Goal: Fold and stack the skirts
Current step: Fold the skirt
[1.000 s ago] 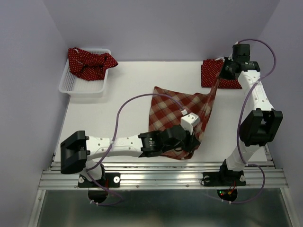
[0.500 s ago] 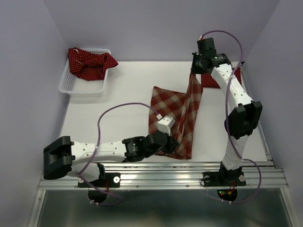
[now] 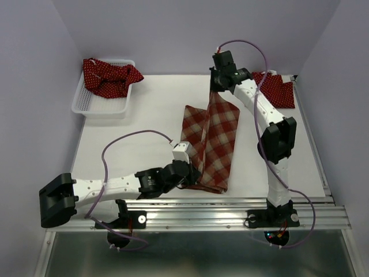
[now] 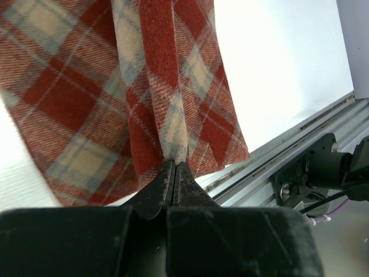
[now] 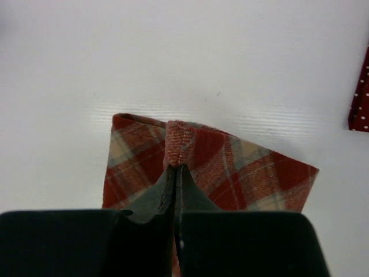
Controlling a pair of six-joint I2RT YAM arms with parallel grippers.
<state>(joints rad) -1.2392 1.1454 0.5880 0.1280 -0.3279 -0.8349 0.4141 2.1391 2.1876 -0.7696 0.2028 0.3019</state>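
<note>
Three skirts show in the overhead view. The plaid skirt [image 3: 214, 138] lies at the middle of the white table [image 3: 132, 144], only partly folded, its raised edge running from 12 o'clock to 6 o'clock. The right gripper [image 3: 217, 91] is clenched on the raised edge's 12 o'clock end. Its wrist camera shows the two fingers pressed together on a bunched corner of the check cloth. The left gripper [image 3: 192, 174] is clenched on the 6 o'clock end. Its wrist camera shows the jaws nipping a fold at the cloth's edge, near the metal rail [image 4: 259, 173] along the table's front. One dotted skirt [image 3: 109, 76] sits crumpled in the basket [image 3: 98, 109] at 10 o'clock, spilling over the basket's right rim. The other dotted skirt [image 3: 278, 91] lies flat at 2 o'clock, just beside the right arm and apart from the plaid one.
</note>
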